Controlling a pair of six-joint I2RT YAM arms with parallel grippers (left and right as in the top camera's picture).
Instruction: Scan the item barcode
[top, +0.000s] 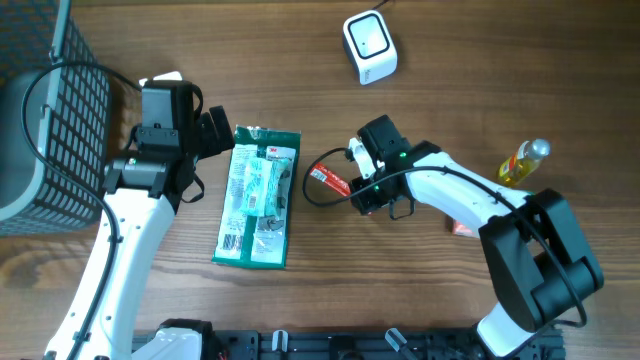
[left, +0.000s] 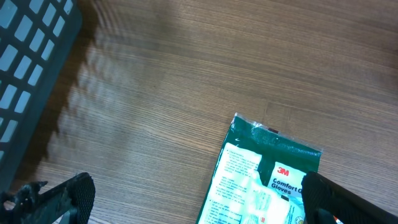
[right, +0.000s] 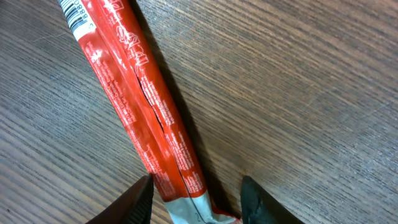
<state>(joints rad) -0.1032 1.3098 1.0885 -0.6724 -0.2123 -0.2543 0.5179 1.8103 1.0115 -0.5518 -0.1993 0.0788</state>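
A long red stick packet (right: 146, 106) lies on the wooden table, with a white barcode label (right: 78, 12) at its far end. My right gripper (right: 198, 186) straddles its near crimped end. The left finger (right: 140, 196) touches the packet, the right finger (right: 255, 196) stands off it with bare table between, so the jaws are open. From overhead, the red packet (top: 328, 179) lies just left of the right gripper (top: 354, 186). The white scanner (top: 369, 45) stands at the back. My left gripper (left: 199, 202) hangs wide open just left of the top of a green gloves packet (left: 261, 180).
The gloves packet (top: 258, 195) lies flat at the centre left. A dark wire basket (top: 50, 120) fills the left edge. A yellow bottle (top: 523, 163) lies at the right, and a small red item (top: 461, 229) shows beside the right arm.
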